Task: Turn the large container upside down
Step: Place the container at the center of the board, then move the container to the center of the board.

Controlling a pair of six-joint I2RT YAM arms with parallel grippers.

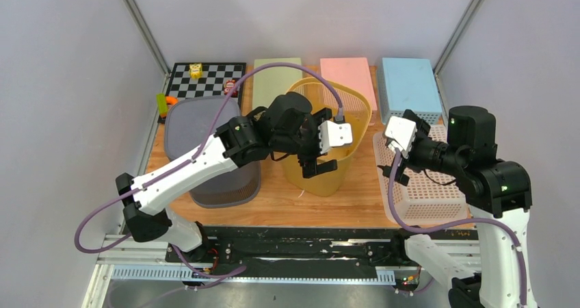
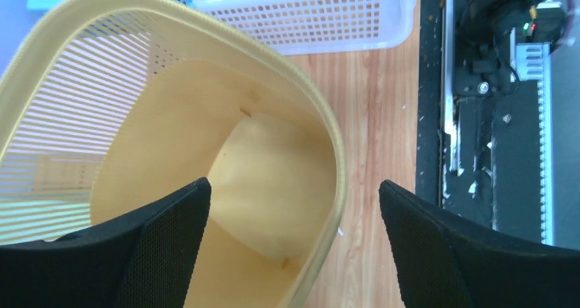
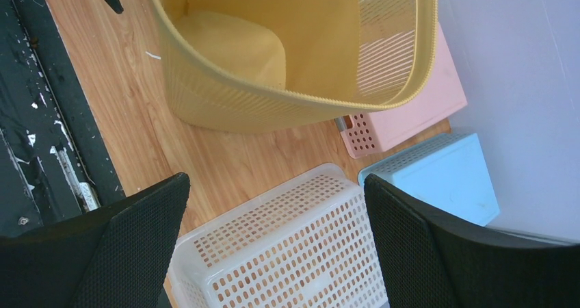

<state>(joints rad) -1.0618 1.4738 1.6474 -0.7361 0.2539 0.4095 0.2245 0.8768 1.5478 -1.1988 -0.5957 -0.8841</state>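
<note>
Centre of the overhead view, the yellow basket [image 1: 328,140] stands upright, left gripper [image 1: 319,167] at its near rim. Left wrist: fingers [image 2: 164,246] apart, straddling that rim, probably clear of it. Right wrist: right gripper [image 3: 275,185] gaping over the white basket [image 3: 273,260]. Clamp squarely before tipping.

We take this for a robot test lab rather than a home or a shop. 2 machines, the left arm [image 1: 198,164] and the right arm [image 1: 479,171], are bolted to a black base plate [image 1: 308,243] at the near edge of a wooden table [image 1: 287,198]. Plain grey walls [image 1: 61,82] and bare metal posts [image 1: 140,24] box it in. A purple cable [image 1: 96,219] hangs loose. The table holds only props: a yellow bin [image 1: 328,181], a grey bin [image 1: 198,126], a white basket [image 1: 424,191], 3 pastel crates [image 1: 347,75] in a row and a chessboard [image 1: 205,82].
</note>
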